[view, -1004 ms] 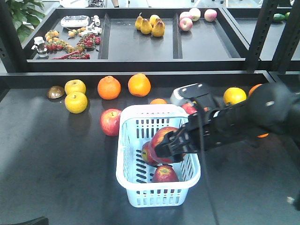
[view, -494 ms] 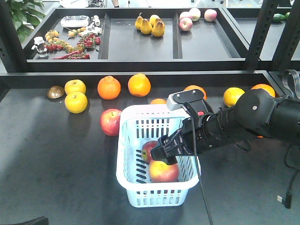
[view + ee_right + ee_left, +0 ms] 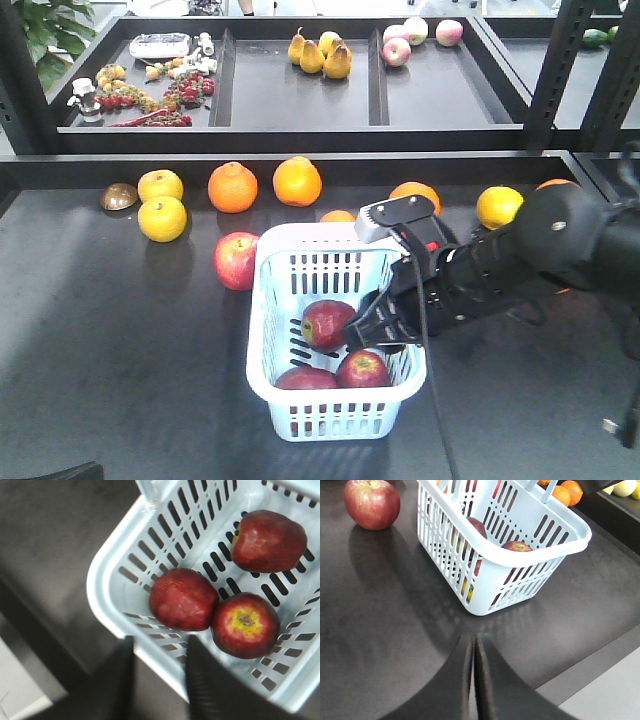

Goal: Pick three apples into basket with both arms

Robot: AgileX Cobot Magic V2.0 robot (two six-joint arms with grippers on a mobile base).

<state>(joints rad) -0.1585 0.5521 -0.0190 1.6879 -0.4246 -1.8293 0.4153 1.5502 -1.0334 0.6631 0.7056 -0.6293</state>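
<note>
Apples (image 3: 185, 599) dark red, one below the open black jaws showing a yellow-green stem patch. Basket (image 3: 107, 570) pale blue-white, slotted. Table (image 3: 120, 340) dark, probably black. Looser apple (image 3: 237, 260) red-streaked.

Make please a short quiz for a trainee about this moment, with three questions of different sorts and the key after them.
1. How many dark red apples lie inside the basket?
2. True or false: the right gripper is holding an apple.
3. The red apple outside the basket lies: A) to the camera-left of the basket, B) on the upper shelf, C) between the left gripper's fingers.

Key
1. Three: one nearer the back, two side by side at the front.
2. False. In the right wrist view its fingers are apart and empty above the basket rim.
3. A. The left gripper is shut with nothing in it.
</note>
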